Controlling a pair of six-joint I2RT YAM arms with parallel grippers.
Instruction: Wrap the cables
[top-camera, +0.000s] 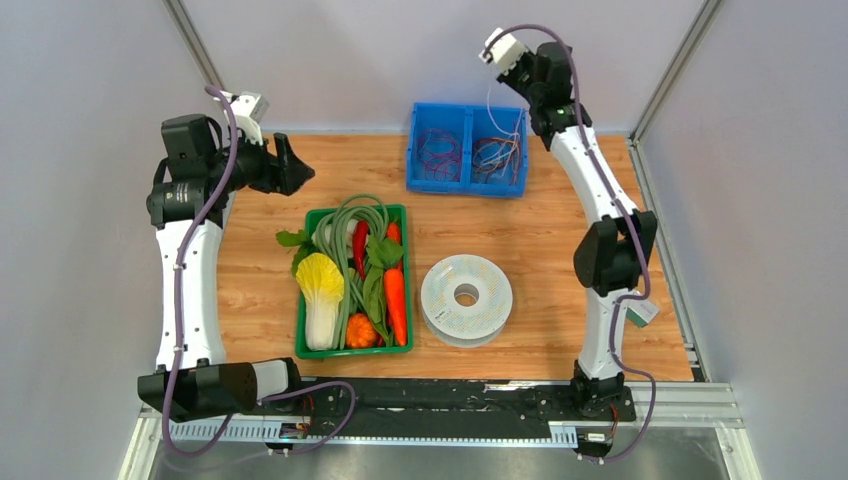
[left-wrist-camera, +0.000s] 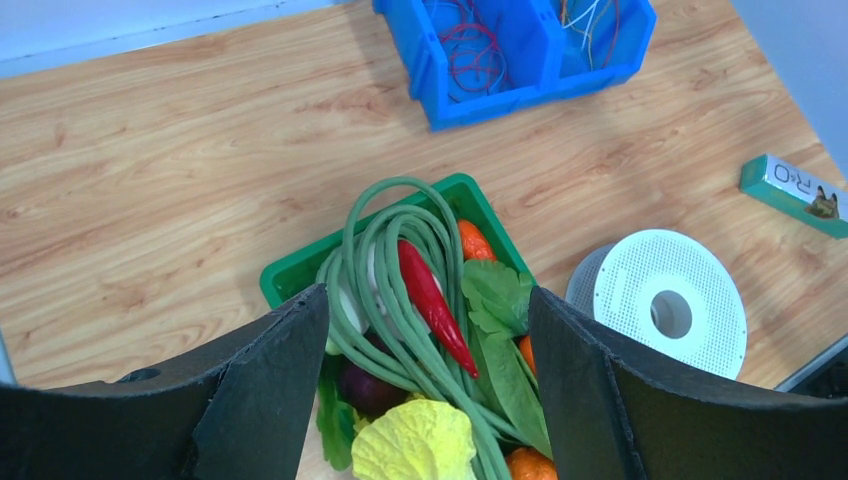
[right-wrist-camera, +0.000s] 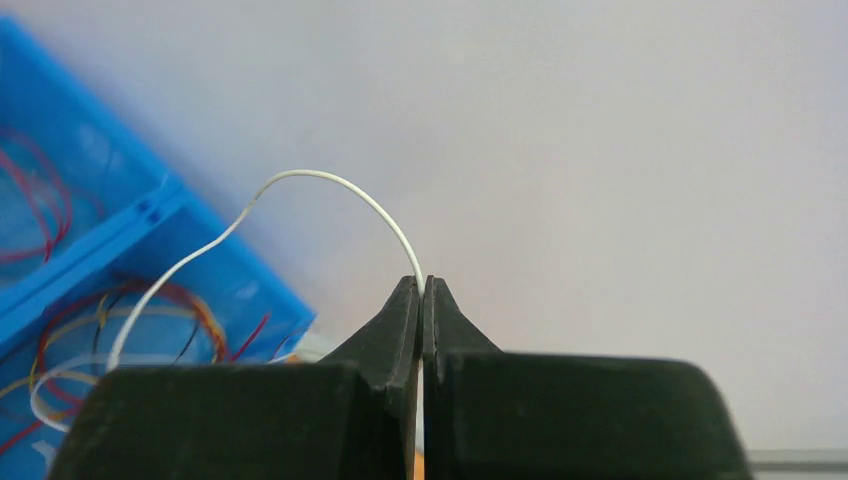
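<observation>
The pale-grey flat spool (top-camera: 466, 298) lies on the table right of the green tray; it also shows in the left wrist view (left-wrist-camera: 668, 312). My right gripper (right-wrist-camera: 421, 285) is raised high over the back of the blue bin and is shut on a thin white wire (right-wrist-camera: 330, 185). The wire arcs up from the jaws and drops left into the bin's right compartment (top-camera: 497, 150). My left gripper (top-camera: 290, 165) is open and empty, held above the table behind the tray; in its wrist view (left-wrist-camera: 428, 292) the jaws stand wide apart over the vegetables.
A green tray (top-camera: 400, 212) of toy vegetables stands left of the spool. A blue two-part bin (top-camera: 412, 150) holding small purple and red wire coils stands at the back. A small green and white box (left-wrist-camera: 795, 190) lies right of the spool.
</observation>
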